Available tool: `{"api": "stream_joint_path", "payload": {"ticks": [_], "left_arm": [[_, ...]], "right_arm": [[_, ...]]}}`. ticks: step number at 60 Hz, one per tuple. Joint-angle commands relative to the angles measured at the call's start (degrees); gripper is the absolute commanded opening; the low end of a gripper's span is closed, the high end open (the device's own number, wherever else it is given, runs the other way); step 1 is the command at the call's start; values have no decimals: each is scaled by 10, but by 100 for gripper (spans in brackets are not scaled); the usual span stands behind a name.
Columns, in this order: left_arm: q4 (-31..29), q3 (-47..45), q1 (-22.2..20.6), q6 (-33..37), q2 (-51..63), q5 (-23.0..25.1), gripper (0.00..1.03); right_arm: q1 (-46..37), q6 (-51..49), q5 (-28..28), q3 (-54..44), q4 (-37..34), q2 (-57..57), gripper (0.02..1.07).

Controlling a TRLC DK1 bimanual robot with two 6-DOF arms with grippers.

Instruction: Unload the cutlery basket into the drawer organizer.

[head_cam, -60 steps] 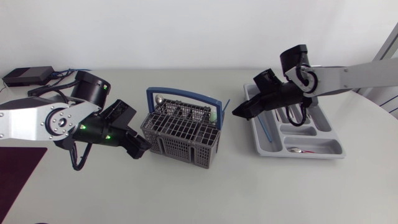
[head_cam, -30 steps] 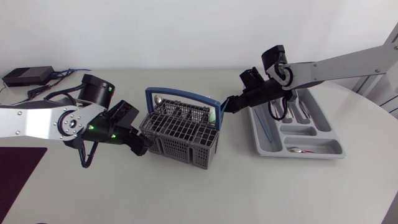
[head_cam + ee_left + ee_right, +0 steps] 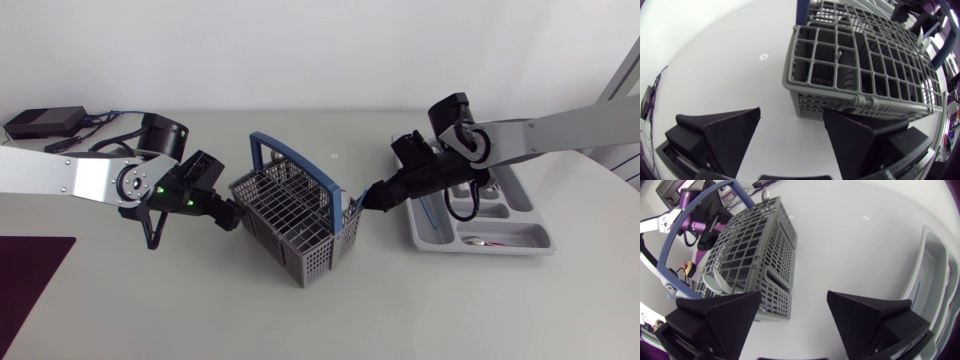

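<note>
A pale bench seen from above, with two robot arms reaching in from either side toward a grey mesh cutlery basket that sits near the middle, turned at an angle, its blue handle arching over the top. The left pincer is at the basket's left corner; its wrist camera shows the two black fingers spread apart and holding nothing, one of them right at the basket's lower edge. The right pincer is just beside the basket's right side, by the handle's end, also released, fingers wide with bare bench between them. A pale rounded piece of cutlery shows in a compartment nearest that pincer. The grey drawer organizer lies to the right, partly under the right arm, with a blue utensil in one slot.
</note>
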Motion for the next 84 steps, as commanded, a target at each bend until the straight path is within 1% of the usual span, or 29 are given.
{"api": "stream_joint_path", "payload": {"ticks": [1, 8, 20, 35, 37, 42, 46, 48, 51, 56, 59, 63, 69, 77, 84], "left_arm": [[10, 41, 2, -8, 31, -1, 98], [9, 83, -4, -17, 59, -1, 98], [6, 155, -31, -29, 118, -8, 98], [-27, 255, -59, -37, 185, -17, 98], [-34, 272, -61, -39, 197, -16, 98], [-56, 314, -64, -44, 217, -16, 98], [-64, 324, -61, -46, 217, -16, 98], [-64, 321, -56, -43, 212, -17, 98], [-64, 308, -42, -41, 198, -17, 98], [-64, 282, -23, -38, 172, -17, 98], [-64, 252, -9, -27, 142, -15, 98], [-62, 214, -1, -20, 104, -9, 98], [-47, 150, 3, -5, 42, -2, 98], [-29, 80, 3, 7, -33, 2, 98], [-28, 37, 3, 9, -85, 18, 98]], "right_arm": [[12, -16, -6, -39, -13, -41, 97], [19, -16, -7, -75, -17, -82, 97], [60, -12, -7, -120, -24, -128, 97], [108, 2, 5, -128, -25, -143, 97], [115, 3, 11, -128, -23, -144, 97], [137, 4, 55, -137, -6, -154, 97], [139, 3, 74, -149, -2, -179, 97], [139, 2, 88, -160, 0, -201, 97], [142, -8, 126, -188, 12, -244, 97], [160, -26, 154, -222, 13, -303, 97], [175, -34, 172, -243, 14, -347, 97], [205, -48, 210, -270, 28, -400, 97], [239, -58, 232, -293, 37, -449, 96], [275, -61, 258, -311, 66, -470, 96], [296, -65, 264, -319, 98, -468, 89]]}}
